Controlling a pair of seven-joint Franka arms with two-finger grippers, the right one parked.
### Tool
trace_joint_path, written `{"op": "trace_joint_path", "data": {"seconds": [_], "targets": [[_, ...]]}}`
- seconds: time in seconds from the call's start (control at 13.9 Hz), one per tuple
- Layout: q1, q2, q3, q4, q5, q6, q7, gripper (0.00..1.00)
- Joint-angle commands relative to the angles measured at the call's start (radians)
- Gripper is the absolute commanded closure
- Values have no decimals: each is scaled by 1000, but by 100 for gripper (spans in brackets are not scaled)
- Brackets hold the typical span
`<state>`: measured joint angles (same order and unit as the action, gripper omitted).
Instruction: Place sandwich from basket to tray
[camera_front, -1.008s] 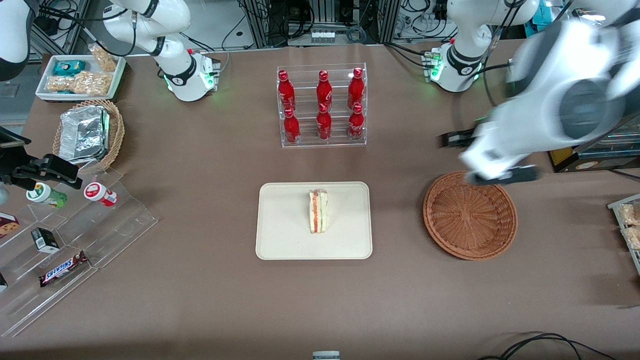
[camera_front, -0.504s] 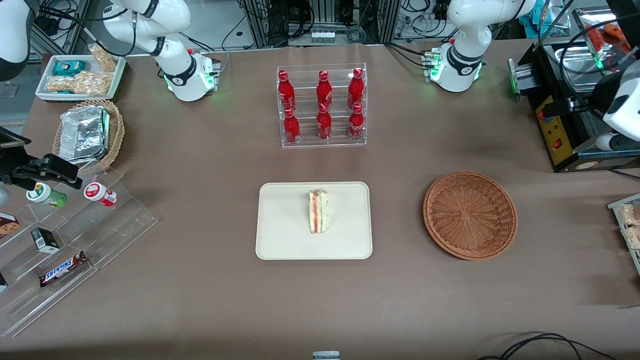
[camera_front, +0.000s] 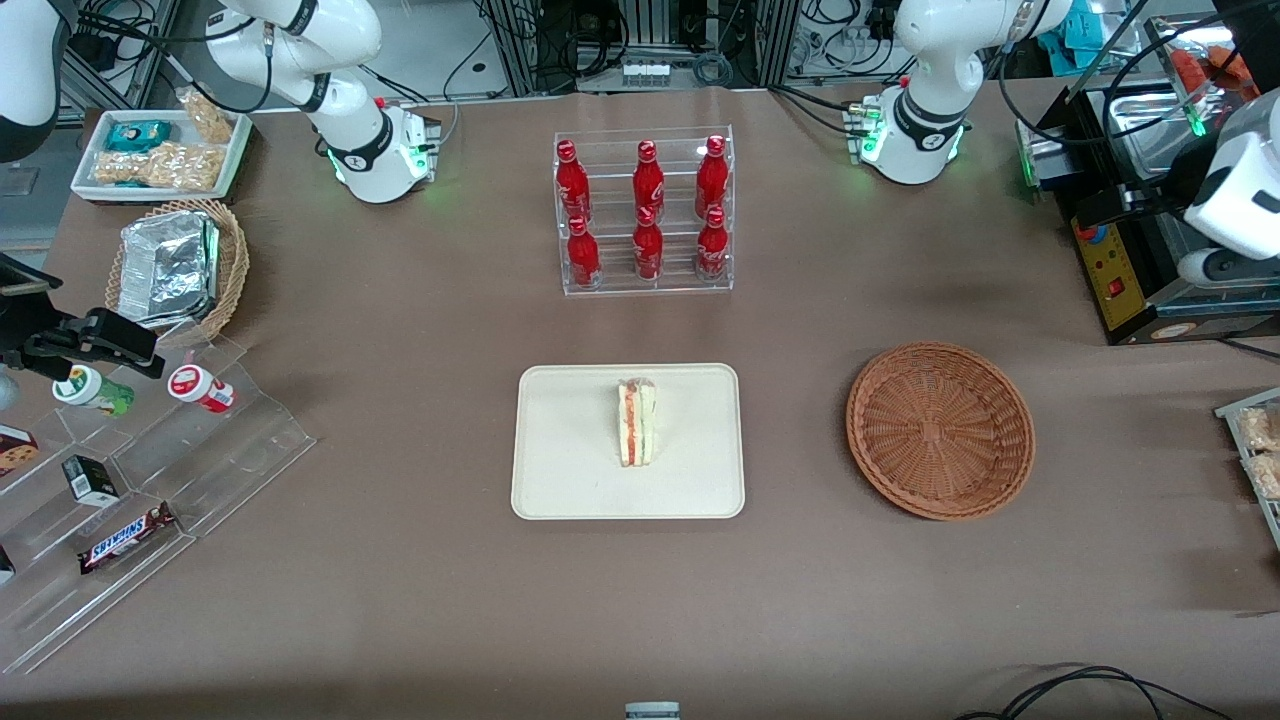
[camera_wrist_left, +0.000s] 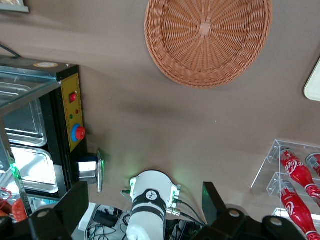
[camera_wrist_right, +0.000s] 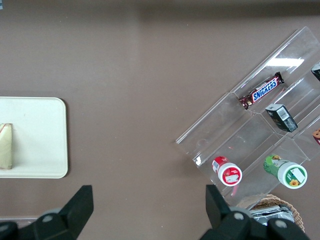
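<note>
you are looking at the sandwich (camera_front: 636, 421) standing on its edge near the middle of the tray (camera_front: 560, 480), with the basket (camera_front: 940, 431) lying empty toward the working arm's end of the table. treat the sandwich as light, soft and easily crushed; any hold would belong on the flat bread faces, not the filling edge. the gripper (camera_wrist_left: 142, 200) is hanging high above the table, fingers spread and empty. since a second ago, the arm is lifting clear of the basket.
</note>
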<state>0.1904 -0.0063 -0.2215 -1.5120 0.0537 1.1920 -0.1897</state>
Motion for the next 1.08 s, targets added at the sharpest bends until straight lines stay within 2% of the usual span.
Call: {"op": "trace_joint_path", "data": {"seconds": [0.0, 0.43, 0.5, 0.65, 1.01], "targets": [[-5, -4, 2, 19, 8, 1, 9, 0], [-15, -4, -1, 21, 0, 6, 10, 0], [-46, -4, 5, 23, 3, 3, 10, 0], [-113, -1, 78, 26, 2, 6, 9, 0], [-88, -3, 74, 27, -8, 3, 10, 0]]}}
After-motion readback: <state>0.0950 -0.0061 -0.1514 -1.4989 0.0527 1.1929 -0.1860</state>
